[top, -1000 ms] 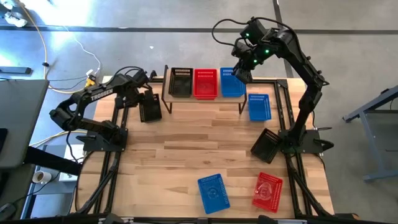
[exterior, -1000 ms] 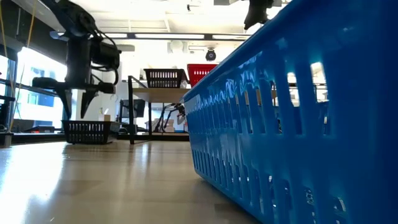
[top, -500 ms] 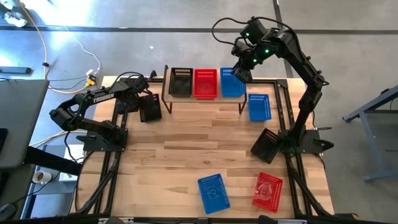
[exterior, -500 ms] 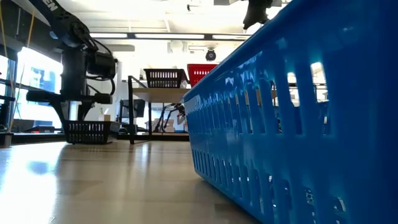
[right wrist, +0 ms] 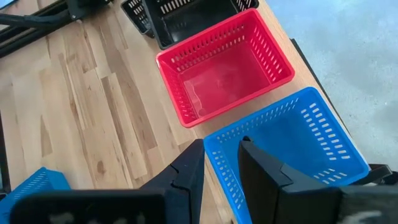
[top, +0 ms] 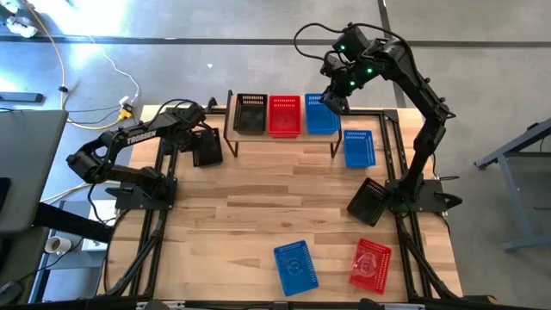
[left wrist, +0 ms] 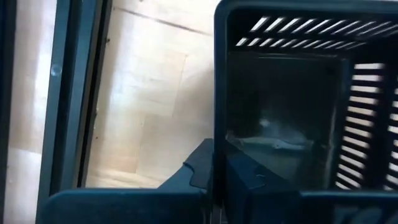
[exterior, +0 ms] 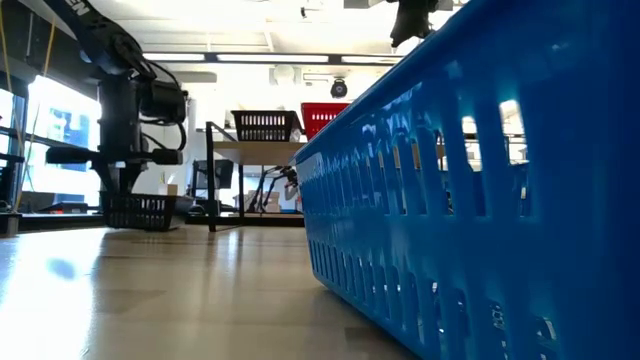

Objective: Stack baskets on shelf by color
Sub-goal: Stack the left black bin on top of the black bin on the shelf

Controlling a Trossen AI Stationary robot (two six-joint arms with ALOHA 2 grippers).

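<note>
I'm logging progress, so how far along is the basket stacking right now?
Done: a black basket, a red basket and a blue basket sit on the shelf. In hand: the left pincer has shut on a second black basket; the right pincer hangs empty above the shelf's blue basket. Left: two blue, one red and one black on the table.

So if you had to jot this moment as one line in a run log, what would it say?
left tool: shut on black basket beside shelf | right tool: empty above blue basket on shelf | red basket: on shelf
</note>
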